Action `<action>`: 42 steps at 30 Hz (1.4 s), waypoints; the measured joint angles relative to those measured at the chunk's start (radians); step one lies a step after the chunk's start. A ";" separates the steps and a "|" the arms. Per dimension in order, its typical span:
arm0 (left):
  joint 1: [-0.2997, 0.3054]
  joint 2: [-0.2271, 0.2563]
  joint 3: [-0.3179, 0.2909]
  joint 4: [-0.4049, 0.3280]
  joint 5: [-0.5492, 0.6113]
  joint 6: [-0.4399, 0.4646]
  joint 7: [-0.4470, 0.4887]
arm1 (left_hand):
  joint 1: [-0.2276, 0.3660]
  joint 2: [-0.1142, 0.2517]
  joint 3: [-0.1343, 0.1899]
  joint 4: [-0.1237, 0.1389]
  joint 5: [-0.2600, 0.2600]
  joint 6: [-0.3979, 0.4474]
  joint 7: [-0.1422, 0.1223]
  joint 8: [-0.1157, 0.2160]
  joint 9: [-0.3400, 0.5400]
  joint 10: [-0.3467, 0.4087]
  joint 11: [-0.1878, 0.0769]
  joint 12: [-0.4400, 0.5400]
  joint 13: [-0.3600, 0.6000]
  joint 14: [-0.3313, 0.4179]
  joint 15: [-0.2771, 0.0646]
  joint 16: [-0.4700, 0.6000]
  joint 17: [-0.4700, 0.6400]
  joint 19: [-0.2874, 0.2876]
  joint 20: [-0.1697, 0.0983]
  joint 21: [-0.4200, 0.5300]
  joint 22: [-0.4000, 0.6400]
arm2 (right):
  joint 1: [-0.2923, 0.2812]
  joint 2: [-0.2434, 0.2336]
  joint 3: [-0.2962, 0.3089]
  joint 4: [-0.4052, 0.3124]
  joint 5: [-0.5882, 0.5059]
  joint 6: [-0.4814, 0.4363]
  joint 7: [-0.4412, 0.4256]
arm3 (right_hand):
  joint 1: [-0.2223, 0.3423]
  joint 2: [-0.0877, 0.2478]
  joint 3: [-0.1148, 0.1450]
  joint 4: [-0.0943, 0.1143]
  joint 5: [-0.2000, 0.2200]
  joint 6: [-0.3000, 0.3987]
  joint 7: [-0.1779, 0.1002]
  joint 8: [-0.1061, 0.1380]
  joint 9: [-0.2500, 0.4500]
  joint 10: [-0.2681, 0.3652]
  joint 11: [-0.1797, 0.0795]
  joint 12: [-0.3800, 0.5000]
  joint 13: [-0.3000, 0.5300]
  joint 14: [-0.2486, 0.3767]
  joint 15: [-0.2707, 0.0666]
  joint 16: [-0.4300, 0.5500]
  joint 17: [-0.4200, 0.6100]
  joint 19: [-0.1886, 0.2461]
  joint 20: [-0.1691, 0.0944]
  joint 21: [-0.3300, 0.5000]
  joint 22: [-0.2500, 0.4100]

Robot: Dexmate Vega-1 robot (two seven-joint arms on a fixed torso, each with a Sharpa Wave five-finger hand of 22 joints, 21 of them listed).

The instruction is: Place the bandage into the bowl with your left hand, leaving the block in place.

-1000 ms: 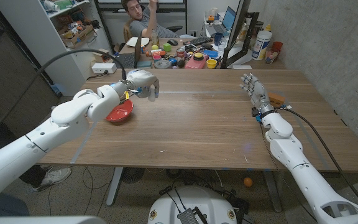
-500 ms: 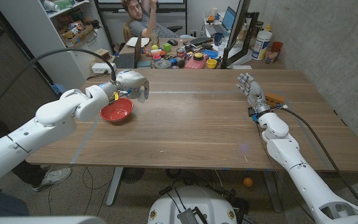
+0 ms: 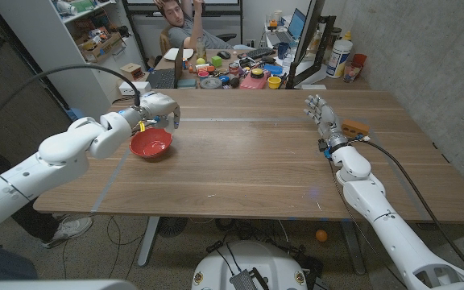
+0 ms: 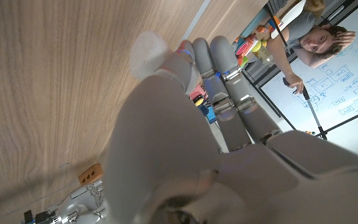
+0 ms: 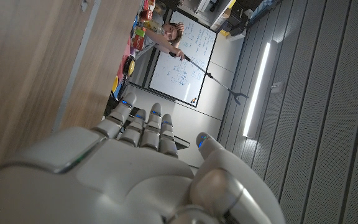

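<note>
Left hand [image 3: 158,106] is hovering at the bowl's [image 3: 151,144] far rim near the table's [image 3: 248,161] left edge, pinching the bandage [image 4: 149,52]; its long axis cannot be told. Right hand [image 3: 322,113] is waiting, fingers apart, beside the block [image 3: 356,127] near the right edge.

The bowl [image 3: 151,143] stands on the tabletop [image 3: 248,161] near its left edge, toward the far side. The left hand [image 3: 159,107] hangs just behind the bowl, over its far rim. Across the tabletop, near the right edge, the right hand [image 3: 321,114] stands with the block [image 3: 356,127] just beside it on the edge side. A person [image 3: 185,24] sits beyond the far edge.
</note>
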 measured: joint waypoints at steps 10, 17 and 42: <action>0.004 0.021 -0.002 0.030 0.008 0.024 0.015 | 0.002 -0.007 0.004 -0.004 0.000 0.003 -0.003 0.000 0.000 0.004 -0.003 -0.005 0.002 0.007 -0.004 -0.008 0.000 0.000 0.000 0.006 0.000 | -0.002 0.003 -0.013 -0.011 -0.009 -0.006 -0.018 | 0.000 0.000 0.000 0.000 0.000 0.000 0.000 0.000 0.000 0.000 0.000 0.000 0.000 0.000 0.000 0.000 0.000 0.006 0.006 -0.004 0.000; -0.014 0.032 0.016 0.063 0.030 0.045 0.022 | 0.001 -0.009 0.004 -0.004 0.000 0.006 -0.006 -0.001 -0.003 0.007 0.000 -0.008 0.002 0.008 -0.005 -0.008 0.000 0.000 0.000 0.007 0.000 | -0.003 0.005 -0.021 -0.019 -0.017 -0.011 -0.032 | 0.000 0.000 0.004 -0.004 0.000 0.000 0.000 0.000 0.000 0.000 0.000 0.000 0.000 0.000 0.000 0.000 0.000 0.006 0.006 -0.004 0.000; -0.098 0.046 0.119 0.171 0.123 0.125 0.011 | -0.011 -0.020 0.031 0.006 -0.006 0.017 -0.006 -0.008 0.000 0.015 -0.001 -0.010 0.002 0.018 -0.005 -0.023 0.000 -0.013 0.002 0.016 0.000 | 0.017 0.015 -0.048 -0.018 -0.039 -0.030 -0.062 | 0.000 0.000 0.004 -0.004 0.000 0.000 0.000 0.000 0.000 0.000 0.000 0.000 0.000 0.000 0.000 0.000 0.000 0.007 0.004 -0.011 0.000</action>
